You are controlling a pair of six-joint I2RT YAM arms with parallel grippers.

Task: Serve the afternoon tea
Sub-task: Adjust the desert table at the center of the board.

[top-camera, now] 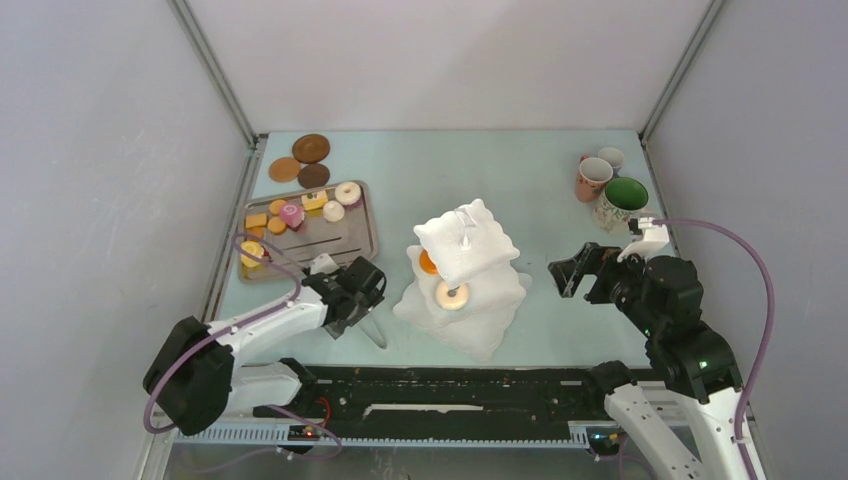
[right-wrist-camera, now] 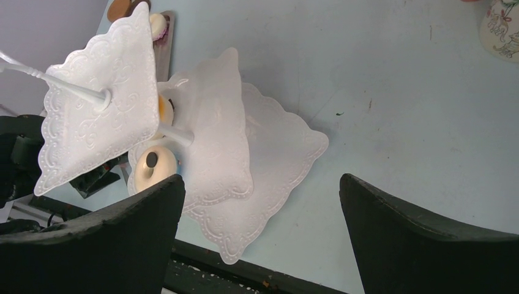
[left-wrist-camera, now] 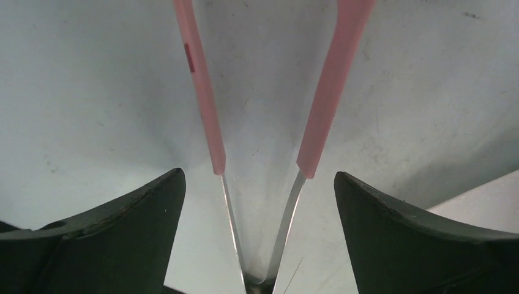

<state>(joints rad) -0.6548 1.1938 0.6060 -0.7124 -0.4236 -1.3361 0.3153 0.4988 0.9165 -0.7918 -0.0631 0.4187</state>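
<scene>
The white three-tier stand [top-camera: 478,318] stands mid-table with a small donut [top-camera: 452,295] and an orange biscuit [top-camera: 428,262] on its middle tier. More donuts, biscuits and yellow cakes [top-camera: 300,210] lie on the grey tray [top-camera: 345,240]. Three brown coasters [top-camera: 311,148] sit behind the tray. The pink mug [top-camera: 593,178], small pale mug [top-camera: 611,158] and green-inside mug [top-camera: 623,200] stand at the back right. My left gripper [top-camera: 362,305] [left-wrist-camera: 258,173] is open astride the pink tongs [left-wrist-camera: 324,104], touching neither arm. Right of the stand [right-wrist-camera: 269,141], my right gripper [top-camera: 565,272] [right-wrist-camera: 262,176] is open and empty.
The tongs [top-camera: 377,334] lie on the table just left of the stand's lowest tier. A black rail [top-camera: 450,385] runs along the near edge. Grey walls close in the left, right and back sides. A patterned mug [right-wrist-camera: 502,24] shows at the right wrist view's top corner.
</scene>
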